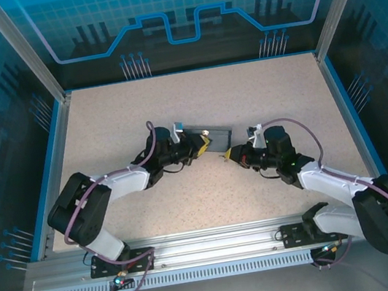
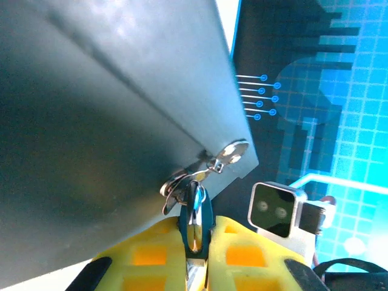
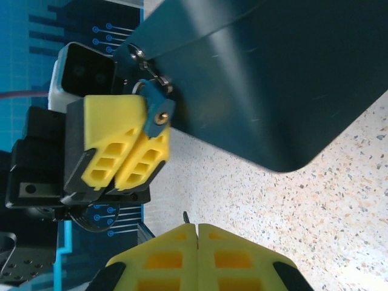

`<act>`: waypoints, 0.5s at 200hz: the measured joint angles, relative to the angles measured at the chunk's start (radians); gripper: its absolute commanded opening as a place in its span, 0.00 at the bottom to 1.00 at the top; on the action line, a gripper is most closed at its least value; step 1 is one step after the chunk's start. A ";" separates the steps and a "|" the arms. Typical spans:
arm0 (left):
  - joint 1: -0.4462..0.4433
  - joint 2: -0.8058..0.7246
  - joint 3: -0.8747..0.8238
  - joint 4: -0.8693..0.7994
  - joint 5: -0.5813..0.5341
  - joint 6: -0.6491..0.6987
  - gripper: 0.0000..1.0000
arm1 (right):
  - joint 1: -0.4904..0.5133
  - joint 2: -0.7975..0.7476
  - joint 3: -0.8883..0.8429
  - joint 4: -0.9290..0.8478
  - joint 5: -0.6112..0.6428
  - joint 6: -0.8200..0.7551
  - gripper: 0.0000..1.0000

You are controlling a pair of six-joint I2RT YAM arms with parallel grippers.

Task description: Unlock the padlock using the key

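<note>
A dark grey case lies mid-table. The padlock, a tiny blue-cased lock with a silvery shackle, hangs through the metal hasp on the case. My left gripper is shut on it. From the right wrist view, the padlock sticks out of the left gripper's yellow fingers, its brass keyhole facing this camera. My right gripper is shut on the key, with just a thin dark tip poking out. The tip is well short of the lock. From above, the left gripper and right gripper face each other.
The case rests on the speckled tabletop, with open surface to all sides. Blue enclosure walls ring the table and an aluminium rail runs along the near edge. The right wrist's camera housing is close to the left fingers.
</note>
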 measured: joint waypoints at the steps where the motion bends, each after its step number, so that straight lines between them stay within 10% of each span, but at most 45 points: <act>1: 0.001 0.000 0.000 0.002 0.000 -0.002 0.00 | 0.000 0.001 0.001 0.001 0.000 0.005 0.00; 100: 0.008 0.011 -0.029 0.159 -0.002 -0.087 0.00 | -0.007 0.006 0.062 0.032 0.052 0.208 0.00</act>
